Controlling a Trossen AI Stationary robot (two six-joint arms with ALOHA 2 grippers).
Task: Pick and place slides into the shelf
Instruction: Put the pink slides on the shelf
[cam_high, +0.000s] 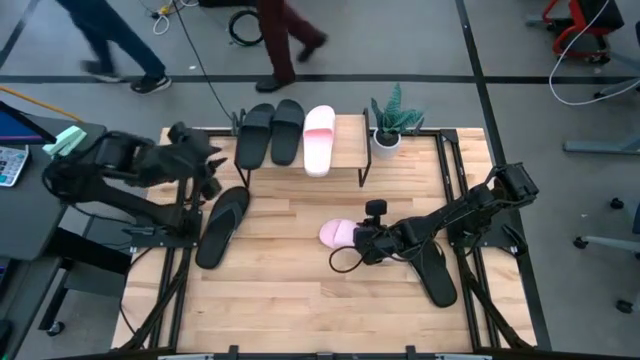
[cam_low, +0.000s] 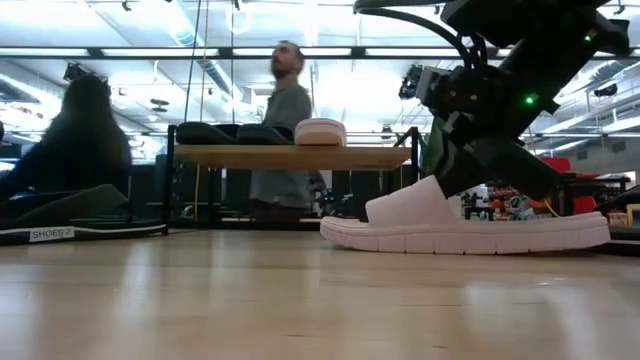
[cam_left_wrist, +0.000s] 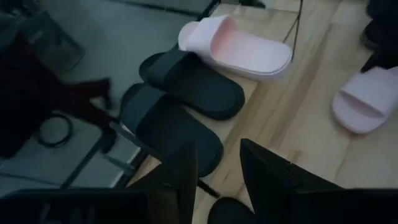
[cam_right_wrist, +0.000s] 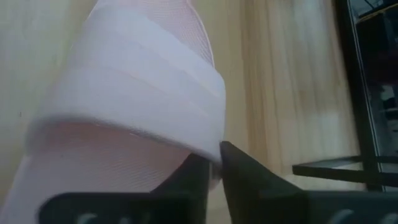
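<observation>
while the left gripper (cam_high: 212, 178) hangs open beside the shelf (cam_high: 345, 150), right gripper (cam_right_wrist: 214, 171) pinched on the pink slide's (cam_right_wrist: 134, 118) strap, on the tabletop (cam_high: 290, 270)

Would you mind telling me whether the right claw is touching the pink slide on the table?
Touching. In the right wrist view the right claw has its fingers pinched on the strap edge of the pink slide, with no gap visible.

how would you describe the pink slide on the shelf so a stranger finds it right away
Look at the shelf at the table's far edge, beside the potted plant. Three slides lie side by side on its top board. The pink slide is the one nearest the plant, and the only pale one, since the two black slides next to it are dark.
</observation>
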